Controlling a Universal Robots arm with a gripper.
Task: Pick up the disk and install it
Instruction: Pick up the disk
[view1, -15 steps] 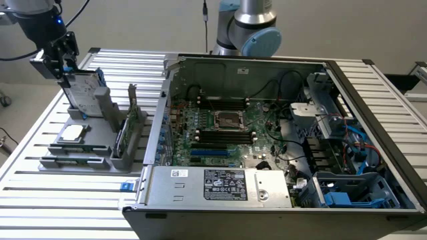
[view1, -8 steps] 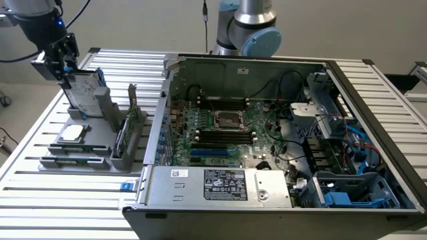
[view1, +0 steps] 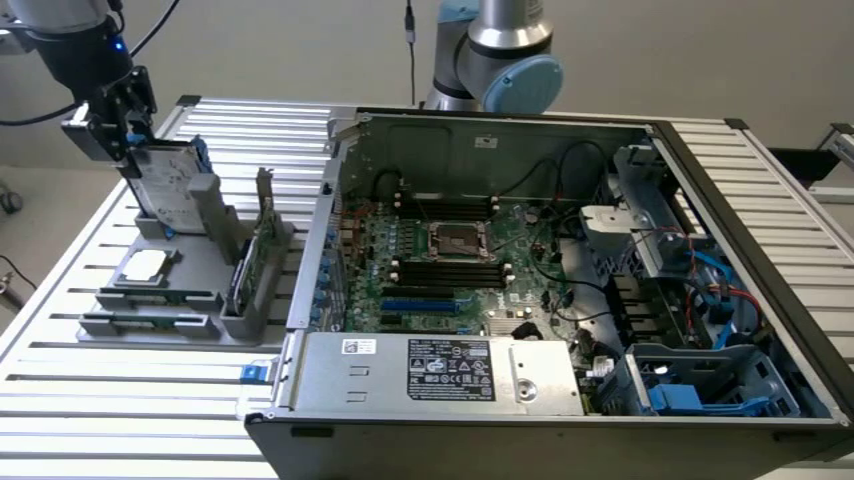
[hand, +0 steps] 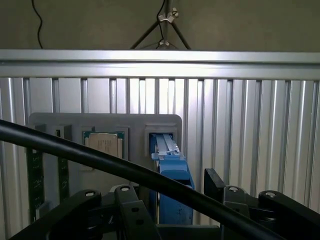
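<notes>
The disk (view1: 168, 186) stands on edge in a slot of the grey holder (view1: 187, 275) at the exterior view's left, silver with a white label and a blue bracket. My gripper (view1: 134, 150) hangs right over its top edge. In the wrist view the disk's blue bracket (hand: 172, 167) sits between the two black fingers (hand: 131, 210), with a gap still showing on one side. My gripper (hand: 174, 202) is open and straddles the disk, which rests in its slot.
The holder also carries a square processor chip (view1: 144, 265) (hand: 103, 143), an upright card (view1: 248, 268) and memory sticks (hand: 35, 175). The open computer case (view1: 400, 128) fills the exterior view's right, with a grey power-supply box (view1: 441, 370) and a blue drive bay (view1: 681, 388). A black cable (hand: 125, 170) crosses the wrist view.
</notes>
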